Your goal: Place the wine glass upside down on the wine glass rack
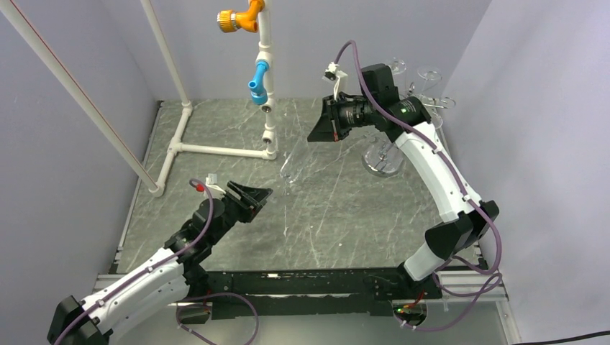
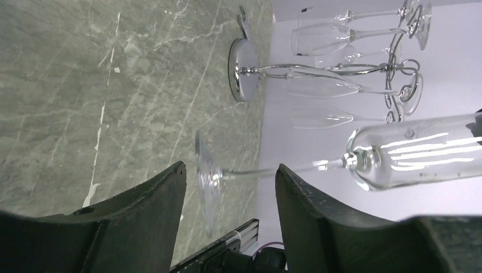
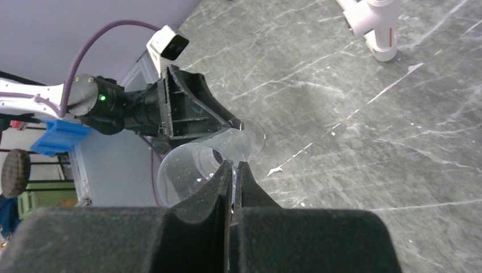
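The clear wine glass [image 1: 293, 164] is held tilted over mid-table, foot down well above the surface. My right gripper [image 1: 312, 136] is shut on the rim of its bowl [image 3: 190, 168]; the fingertips [image 3: 225, 170] pinch the glass wall. My left gripper [image 1: 259, 201] is open and empty, just left of the glass. In the left wrist view the foot [image 2: 207, 182] and stem [image 2: 273, 169] show beyond the open jaws of the left gripper [image 2: 230, 170]. The chrome wine glass rack [image 1: 383, 161] stands at the back right, also in the left wrist view [image 2: 241, 68].
Several glasses [image 2: 324, 40] hang upside down on the rack's looping arms [image 2: 403, 74]. A white pipe frame [image 1: 216, 149] with orange and blue fittings [image 1: 259, 79] stands at the back left. Walls close in on three sides.
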